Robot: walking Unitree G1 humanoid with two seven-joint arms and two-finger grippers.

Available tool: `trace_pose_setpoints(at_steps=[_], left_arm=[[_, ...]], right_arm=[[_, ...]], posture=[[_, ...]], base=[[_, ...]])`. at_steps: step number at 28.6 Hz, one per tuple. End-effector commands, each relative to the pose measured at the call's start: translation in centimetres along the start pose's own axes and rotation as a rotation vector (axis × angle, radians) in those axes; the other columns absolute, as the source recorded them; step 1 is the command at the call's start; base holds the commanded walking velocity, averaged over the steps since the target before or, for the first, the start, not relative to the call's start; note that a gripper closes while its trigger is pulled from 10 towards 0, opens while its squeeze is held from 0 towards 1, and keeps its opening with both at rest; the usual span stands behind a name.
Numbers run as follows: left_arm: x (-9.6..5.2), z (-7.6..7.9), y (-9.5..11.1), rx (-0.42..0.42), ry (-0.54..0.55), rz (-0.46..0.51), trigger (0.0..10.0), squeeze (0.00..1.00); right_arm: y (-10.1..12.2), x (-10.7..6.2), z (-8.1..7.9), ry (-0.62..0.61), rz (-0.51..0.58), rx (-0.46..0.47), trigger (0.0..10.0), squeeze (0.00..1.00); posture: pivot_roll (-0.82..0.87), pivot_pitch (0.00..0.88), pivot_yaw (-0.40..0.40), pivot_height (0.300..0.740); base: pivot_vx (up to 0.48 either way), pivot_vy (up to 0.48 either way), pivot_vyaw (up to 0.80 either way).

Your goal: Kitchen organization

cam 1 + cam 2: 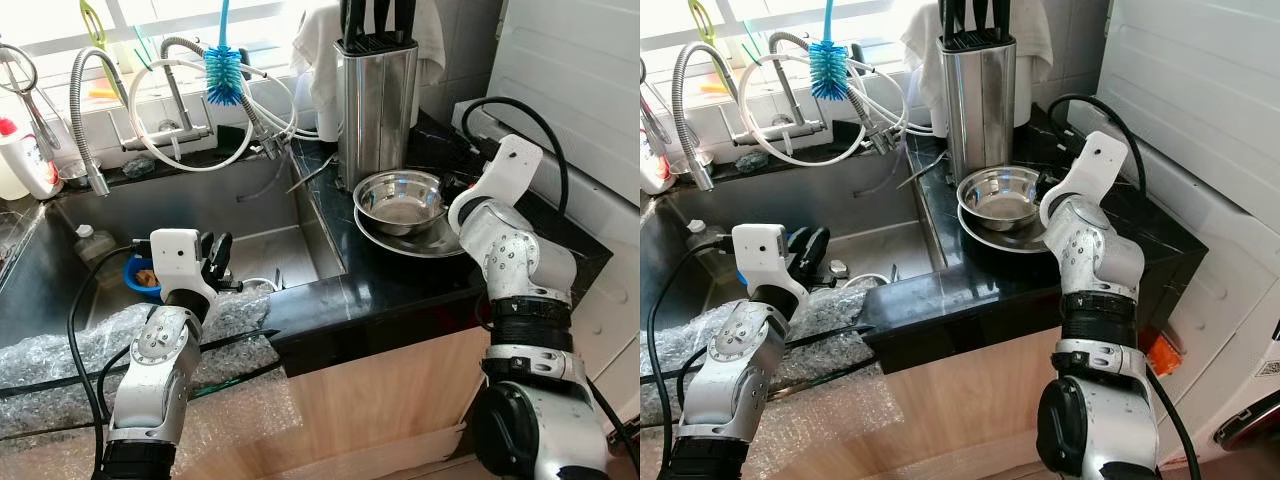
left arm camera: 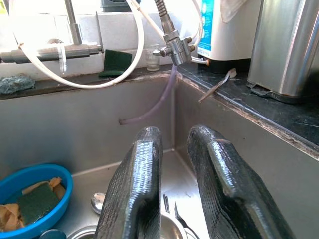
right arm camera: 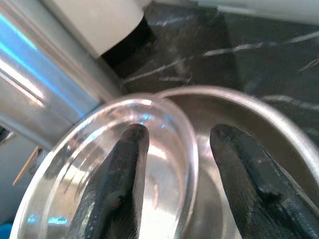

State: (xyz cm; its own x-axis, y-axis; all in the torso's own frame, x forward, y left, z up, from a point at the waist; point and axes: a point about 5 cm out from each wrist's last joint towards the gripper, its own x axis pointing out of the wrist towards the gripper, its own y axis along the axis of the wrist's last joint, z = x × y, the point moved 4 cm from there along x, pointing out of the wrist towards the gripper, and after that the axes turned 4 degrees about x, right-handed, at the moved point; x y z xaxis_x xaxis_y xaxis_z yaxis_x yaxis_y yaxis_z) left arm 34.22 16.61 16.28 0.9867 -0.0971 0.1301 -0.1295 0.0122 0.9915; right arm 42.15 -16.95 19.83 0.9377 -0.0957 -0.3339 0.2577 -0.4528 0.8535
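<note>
Steel bowl (image 3: 99, 189): your right gripper (image 3: 184, 194) fingers straddle its rim, parted; lower squarely, then close. Left gripper (image 2: 177, 199) fingers narrow, empty.

No readable text or labels

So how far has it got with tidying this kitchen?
Early, by the look of it. Done: nothing clearly put away. In hand: the right hand is open astride the rim of the steel bowl, which sits in a wider dish on the black counter. The left hand hangs open over the sink. Left: the blue tub of sponges and a fork in the sink.
</note>
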Motion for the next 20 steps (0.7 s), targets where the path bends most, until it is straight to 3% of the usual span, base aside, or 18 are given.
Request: trace_pose_setpoints(at_steps=[1, 15, 16, 17, 20], left_arm=[[0.2, -0.3, 0.5, 0.019, 0.014, 0.02, 10.0, 0.0], [0.1, -0.4, 0.4, 0.02, 0.02, 0.019, 10.0, 0.0], [0.1, -0.4, 0.4, 0.02, 0.02, 0.019, 10.0, 0.0], [0.1, -0.4, 0.4, 0.02, 0.021, 0.02, 10.0, 0.0], [0.1, -0.4, 0.4, 0.021, 0.021, 0.02, 10.0, 0.0]], right_arm=[[0.1, 0.1, -0.9, 0.023, -0.008, 0.006, 10.0, 0.0], [-1.3, 1.0, -1.1, 0.004, -0.062, 0.033, 10.0, 0.0], [-1.3, 1.0, -1.1, 0.003, -0.059, 0.04, 6.2, 0.0], [-1.2, 1.0, -1.1, -0.002, -0.054, 0.046, 0.0, 0.0], [-1.0, 1.0, -1.1, -0.007, -0.052, 0.052, 0.0, 0.0]], posture=[[-0.1, 0.0, 0.104, 0.74], [-0.1, 0.0, 0.1, 0.74], [-0.1, 0.0, 0.1, 0.74], [-0.09, 0.0, 0.099, 0.74], [-0.09, 0.0, 0.098, 0.74]], base=[[0.0, 0.0, 0.0], [0.0, 0.0, 0.0], [0.0, 0.0, 0.0], [0.0, 0.0, 0.0], [0.0, 0.0, 0.0]])
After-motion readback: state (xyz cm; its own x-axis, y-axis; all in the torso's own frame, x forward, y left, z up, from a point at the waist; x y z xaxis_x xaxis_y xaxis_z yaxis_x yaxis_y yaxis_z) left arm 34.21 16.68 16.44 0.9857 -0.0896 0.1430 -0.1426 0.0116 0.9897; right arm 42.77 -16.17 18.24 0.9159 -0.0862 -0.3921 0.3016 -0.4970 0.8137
